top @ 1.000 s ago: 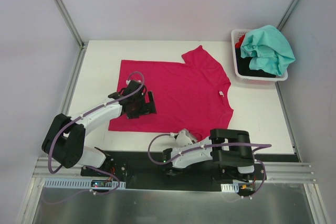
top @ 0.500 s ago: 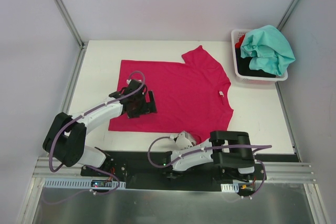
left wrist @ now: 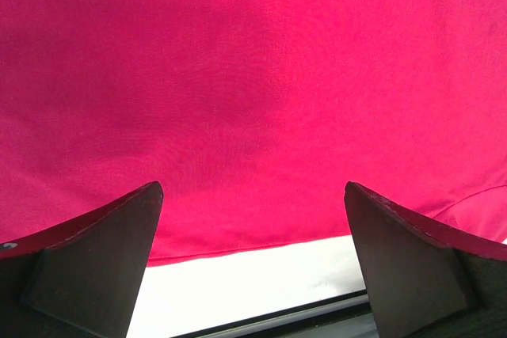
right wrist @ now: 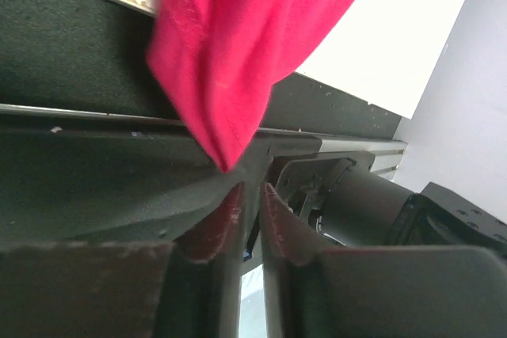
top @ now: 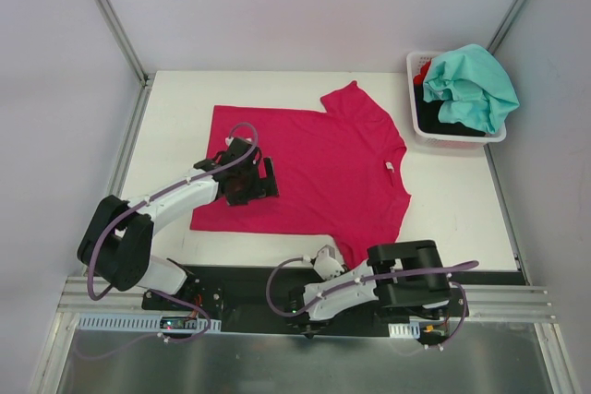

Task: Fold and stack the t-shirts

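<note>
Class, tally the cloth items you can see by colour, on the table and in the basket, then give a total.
Magenta-pink t-shirt: 1
Teal-mint t-shirt: 1
Black cloth: 1
Red cloth: 1
Total: 4 in view; the black and red pieces are mostly hidden in the basket, so more may lie beneath.

Plain, unpatterned colours on a white table (top: 175, 126).
The spread magenta-pink t-shirt (top: 314, 163) is one solid colour, with a small white label (top: 390, 166). In the white basket (top: 459, 140) are a teal-mint t-shirt (top: 473, 85), a black t-shirt (top: 441, 122) and a red t-shirt (top: 423, 71). The left arm (top: 175, 196) and right arm (top: 346, 285) are white and black, with purple cables (top: 242, 129).
</note>
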Available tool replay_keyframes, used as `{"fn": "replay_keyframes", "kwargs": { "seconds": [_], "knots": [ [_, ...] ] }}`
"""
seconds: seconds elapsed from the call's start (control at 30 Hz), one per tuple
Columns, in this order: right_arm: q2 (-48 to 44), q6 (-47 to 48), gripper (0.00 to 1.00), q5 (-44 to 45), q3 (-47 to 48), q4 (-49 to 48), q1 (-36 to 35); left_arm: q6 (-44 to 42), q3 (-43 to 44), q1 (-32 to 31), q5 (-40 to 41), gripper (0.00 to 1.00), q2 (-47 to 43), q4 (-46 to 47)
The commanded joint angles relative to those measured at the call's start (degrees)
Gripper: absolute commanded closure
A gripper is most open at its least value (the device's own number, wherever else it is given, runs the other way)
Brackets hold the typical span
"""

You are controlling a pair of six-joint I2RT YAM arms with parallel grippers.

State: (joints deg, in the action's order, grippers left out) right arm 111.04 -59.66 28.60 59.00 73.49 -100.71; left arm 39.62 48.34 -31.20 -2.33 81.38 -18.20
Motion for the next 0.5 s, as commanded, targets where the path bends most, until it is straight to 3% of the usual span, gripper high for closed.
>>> {"fn": "replay_keyframes", "kwargs": {
  "seconds": [0.0, 0.1, 0.2, 0.47],
  "knots": [
    [1.71, -0.55, 0.75, -2.06, 0.58, 7.01, -0.98, -0.15, 2.02, -0.62, 1.27, 0.01, 0.18, 0.27],
    [2.25, -0.46, 0.52, -1.62, 2.60, 8.94, -1.42, -0.24, 2.11, -0.70, 1.10, 0.01, 0.00, 0.27],
    [0.32, -1.42, 0.43, -1.09, 4.10, 11.23, -1.60, -0.33, 2.11, -0.70, 1.36, 0.01, -0.08, 0.35],
    [-14.96, -3.45, 0.42, 6.28, 13.58, 15.96, 2.79, -0.24, 1.76, -0.70, 1.27, 0.01, -0.79, 0.27]
  ]
}}
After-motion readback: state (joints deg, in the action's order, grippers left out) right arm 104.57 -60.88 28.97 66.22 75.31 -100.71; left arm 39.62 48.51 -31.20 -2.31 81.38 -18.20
